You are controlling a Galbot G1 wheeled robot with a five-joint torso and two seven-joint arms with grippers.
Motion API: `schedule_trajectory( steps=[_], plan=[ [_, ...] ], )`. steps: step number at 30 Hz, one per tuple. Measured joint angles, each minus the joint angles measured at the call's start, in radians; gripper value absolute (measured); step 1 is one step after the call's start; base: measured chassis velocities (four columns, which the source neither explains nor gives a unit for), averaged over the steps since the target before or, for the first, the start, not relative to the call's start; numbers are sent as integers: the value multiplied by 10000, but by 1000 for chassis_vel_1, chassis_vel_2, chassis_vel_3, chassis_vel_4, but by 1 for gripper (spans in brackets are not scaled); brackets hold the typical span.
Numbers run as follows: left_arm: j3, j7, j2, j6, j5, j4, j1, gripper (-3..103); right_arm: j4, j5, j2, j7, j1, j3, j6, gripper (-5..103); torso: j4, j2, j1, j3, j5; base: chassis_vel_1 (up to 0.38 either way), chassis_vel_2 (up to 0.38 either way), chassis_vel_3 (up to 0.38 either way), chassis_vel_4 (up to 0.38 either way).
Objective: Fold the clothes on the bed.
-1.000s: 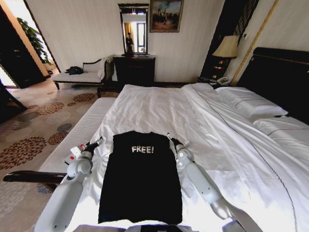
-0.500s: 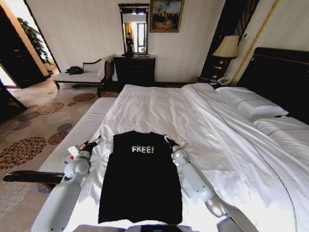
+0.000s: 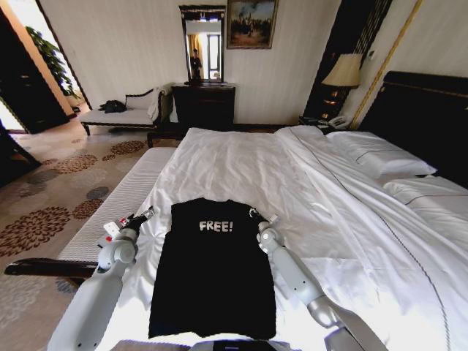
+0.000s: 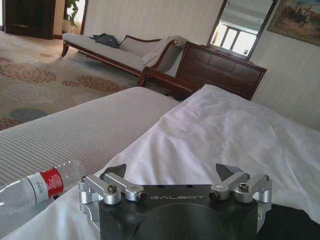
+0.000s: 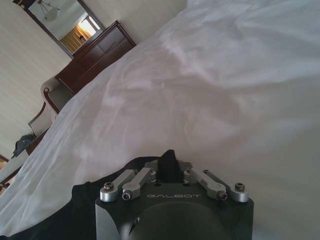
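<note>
— Where are your claws?

— My right gripper [image 3: 254,214] reaches forward, fingers together on the T-shirt's [image 3: 212,270] shoulder. My left gripper [image 3: 146,213] hovers spread apart beside its other shoulder.

— And the shirt?

— Flat near the bed's [image 3: 241,161] foot edge, reading "FREE!". My grippers read "GALBOT".

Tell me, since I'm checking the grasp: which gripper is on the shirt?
The right gripper, shut at the black T-shirt's shoulder corner beside the "FREE!" print. The left gripper is open, off the shirt over the white sheet.
</note>
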Motion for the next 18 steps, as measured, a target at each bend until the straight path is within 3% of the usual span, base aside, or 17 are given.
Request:
schedule_trajectory(
  steps=[1,3,4,5,10,18],
  plan=[
    [6,14,3,-3,-122,44,-42,100,1,-2,-13,0,12,-10,39,15,0,0,0,0,0,0,0,0,0],
    [26,24,4,-5,-239,91,-87,100,12,-3,-36,-3,20,-27,95,15,1,0,0,0,0,0,0,0,0],
    [70,54,5,-11,-387,179,-160,100,31,-3,-74,-32,33,-58,181,5,1,0,0,0,0,0,0,0,0],
    [143,86,5,-20,-541,308,-276,100,52,-4,-119,-106,55,-91,309,2,0,0,0,0,1,0,0,0,0],
    [483,180,-80,-45,-880,865,-756,100,264,-19,-274,-359,133,-152,751,1,1,0,0,1,1,0,0,0,0],
    [1978,461,-866,-55,-805,3107,-3149,100,1111,89,-862,-397,176,-398,972,0,-5,0,1,1,3,0,0,0,0]
  ],
)
